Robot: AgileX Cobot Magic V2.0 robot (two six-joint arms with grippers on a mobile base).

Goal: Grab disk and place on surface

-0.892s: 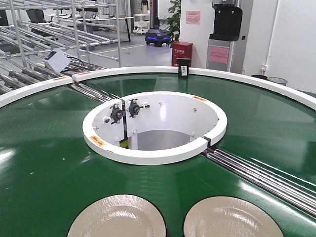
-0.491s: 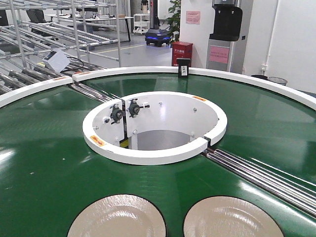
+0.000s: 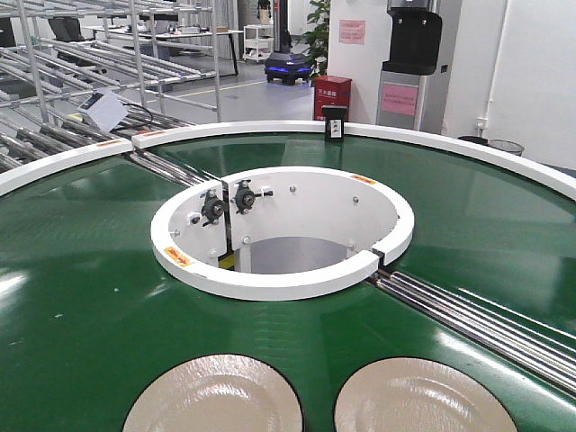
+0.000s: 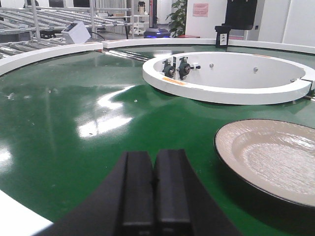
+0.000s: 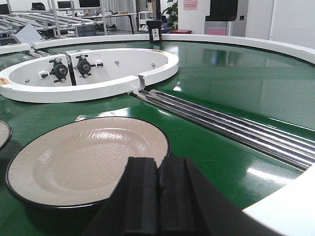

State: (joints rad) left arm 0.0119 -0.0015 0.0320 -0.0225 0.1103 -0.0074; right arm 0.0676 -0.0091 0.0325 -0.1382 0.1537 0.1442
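Two beige disks with dark rims lie on the green conveyor belt (image 3: 81,297): the left disk (image 3: 216,396) and the right disk (image 3: 414,398), both at the front edge of the exterior view. My left gripper (image 4: 154,167) is shut and empty, low over the belt; the left disk (image 4: 275,157) sits to its right and ahead. Also shut and empty, my right gripper (image 5: 158,169) hovers just behind the near right rim of the right disk (image 5: 88,157). The dark glossy tabletop surface is in view. Neither gripper shows in the exterior view.
A white inner ring (image 3: 279,281) surrounds the central opening. Steel rollers (image 3: 477,315) cross the belt at the right. A white outer rim (image 3: 450,144) bounds the belt, with a small black box (image 3: 335,121) on it. Metal racks (image 3: 54,81) stand behind at the left.
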